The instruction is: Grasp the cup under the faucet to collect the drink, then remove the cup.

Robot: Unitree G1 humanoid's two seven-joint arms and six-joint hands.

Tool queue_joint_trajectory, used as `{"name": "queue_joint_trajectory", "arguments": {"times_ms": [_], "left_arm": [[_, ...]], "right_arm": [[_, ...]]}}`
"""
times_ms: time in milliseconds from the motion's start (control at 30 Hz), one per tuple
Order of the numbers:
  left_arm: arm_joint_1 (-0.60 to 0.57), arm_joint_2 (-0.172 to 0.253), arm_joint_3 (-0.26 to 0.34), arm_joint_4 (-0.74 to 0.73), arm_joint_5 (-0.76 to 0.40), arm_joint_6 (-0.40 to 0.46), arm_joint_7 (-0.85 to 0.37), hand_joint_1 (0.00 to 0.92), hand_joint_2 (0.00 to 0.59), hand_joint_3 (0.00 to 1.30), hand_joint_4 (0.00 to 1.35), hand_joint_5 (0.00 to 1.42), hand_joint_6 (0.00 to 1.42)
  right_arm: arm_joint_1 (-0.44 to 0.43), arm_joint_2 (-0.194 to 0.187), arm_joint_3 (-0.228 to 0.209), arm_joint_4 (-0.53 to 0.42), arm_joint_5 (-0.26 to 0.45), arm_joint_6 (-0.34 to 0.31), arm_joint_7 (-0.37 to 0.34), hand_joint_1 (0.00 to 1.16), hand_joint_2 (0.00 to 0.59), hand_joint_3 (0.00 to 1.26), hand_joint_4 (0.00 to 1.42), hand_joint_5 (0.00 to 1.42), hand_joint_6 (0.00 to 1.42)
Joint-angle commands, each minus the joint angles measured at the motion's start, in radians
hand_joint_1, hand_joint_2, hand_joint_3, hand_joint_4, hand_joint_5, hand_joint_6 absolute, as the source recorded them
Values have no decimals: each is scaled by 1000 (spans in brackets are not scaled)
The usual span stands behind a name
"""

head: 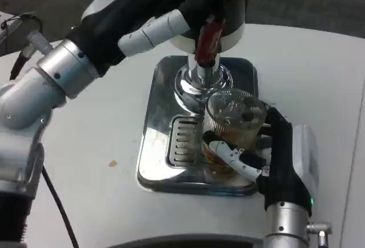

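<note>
A clear ribbed plastic cup (232,124) is held up above the steel drip tray (157,145), just right of the chrome faucet column (199,82). Brown drink shows in its lower part. My right hand (268,157) wraps the cup from the right, white and black fingers across its front. My left hand (171,23) reaches in from the upper left and touches the red tap handle (209,40) on the dispenser; how its fingers close on the handle is hidden.
The dispenser body (228,3) rises at the top centre above the tray. A slotted drain grille (183,139) lies left of the cup. A small crumb (113,163) sits on the white table (91,145). A black cable (57,208) hangs at the lower left.
</note>
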Motion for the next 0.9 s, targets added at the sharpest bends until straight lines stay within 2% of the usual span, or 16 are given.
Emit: {"name": "queue_joint_trajectory", "arguments": {"times_ms": [33, 267, 633, 900], "left_arm": [[36, 22, 32, -36, -20, 16, 21, 0, 35, 228, 232, 385, 273], [119, 29, 62, -112, -35, 43, 29, 0, 35, 235, 240, 386, 278], [338, 37, 143, -306, -82, 130, 94, 0, 35, 240, 242, 391, 283], [524, 33, 211, -408, -92, 160, 146, 0, 34, 250, 251, 401, 295]], "right_arm": [[55, 5, 12, -100, -18, -29, 25, 785, 246, 605, 760, 791, 617], [139, -14, -5, -206, -16, -28, 81, 785, 246, 628, 773, 813, 649], [258, -44, -27, -358, -28, -28, 155, 785, 246, 653, 802, 854, 698], [399, -68, -9, -492, -60, -42, 204, 785, 246, 675, 829, 883, 747]]}}
